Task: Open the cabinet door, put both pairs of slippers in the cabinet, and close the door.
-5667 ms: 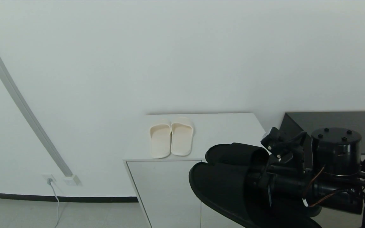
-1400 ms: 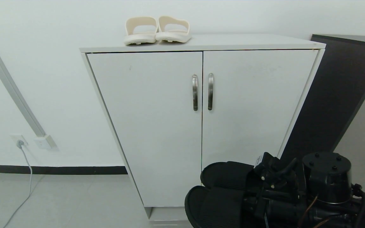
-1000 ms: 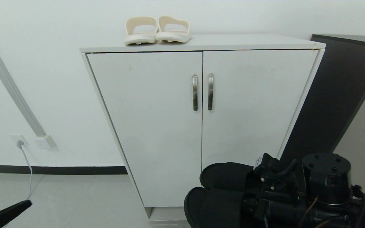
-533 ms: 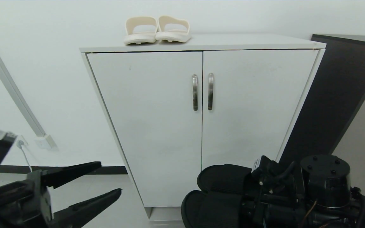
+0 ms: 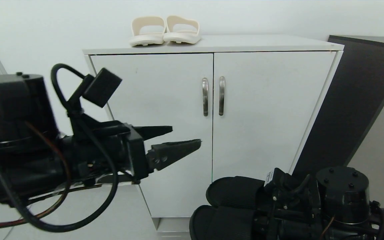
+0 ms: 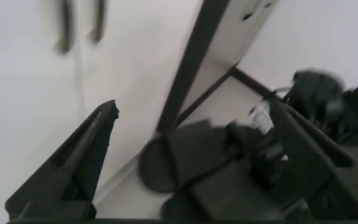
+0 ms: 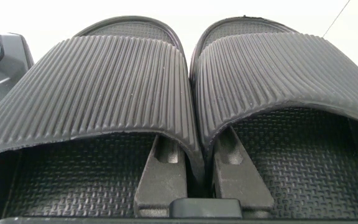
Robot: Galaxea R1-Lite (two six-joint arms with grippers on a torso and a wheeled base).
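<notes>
- Left gripper [image 5: 185, 135], jaws parted and empty, hangs before the closed white two-door cabinet [image 5: 165, 83], at 8 o'clock of its slim upright brushed-metal handles [image 5: 205, 96]; these look rigid and slick, best gripped mid-bar.
- Right gripper [image 7: 197, 177] pinches the black ribbed foam slippers [image 5: 235, 203] by their adjoining inner walls, at 5 o'clock of the handles; probably light, soft and grippy, likely to sag.
- Cream moulded rubber slippers [image 5: 164, 30] sit side by side on the cabinet top, at 11 o'clock; smooth and light, straps offer the hold.
</notes>
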